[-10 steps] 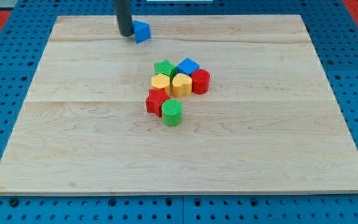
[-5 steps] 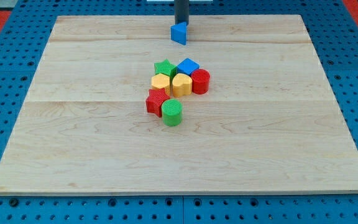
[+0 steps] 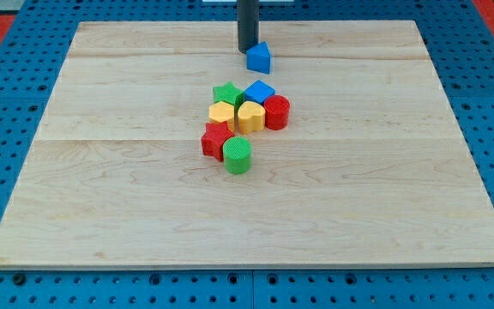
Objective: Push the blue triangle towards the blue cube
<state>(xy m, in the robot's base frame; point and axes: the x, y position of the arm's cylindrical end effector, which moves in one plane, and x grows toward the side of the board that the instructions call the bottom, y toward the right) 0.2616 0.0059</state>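
so my tip (image 3: pixel 247 48) holds nothing, just touching the blue triangle (image 3: pixel 259 57) on its top-left side near the board's top edge; the blue cube (image 3: pixel 260 91) lies straight toward the bottom edge

On the wooden tabletop (image 3: pixel 101 189), my tip (image 3: pixel 246 48) stood near the view's top, just left of the blue triangle block (image 3: pixel 259 57) and touching or nearly touching it. Below them lay a cluster: the green star block (image 3: pixel 225 93), blue cube (image 3: pixel 259 90), red cylinder (image 3: pixel 277 112), yellow hexagon block (image 3: pixel 221 112) and yellow heart block (image 3: pixel 250 115). Lower sat the red star block (image 3: pixel 214 138), with the green cylinder (image 3: pixel 237 155) touching its right.
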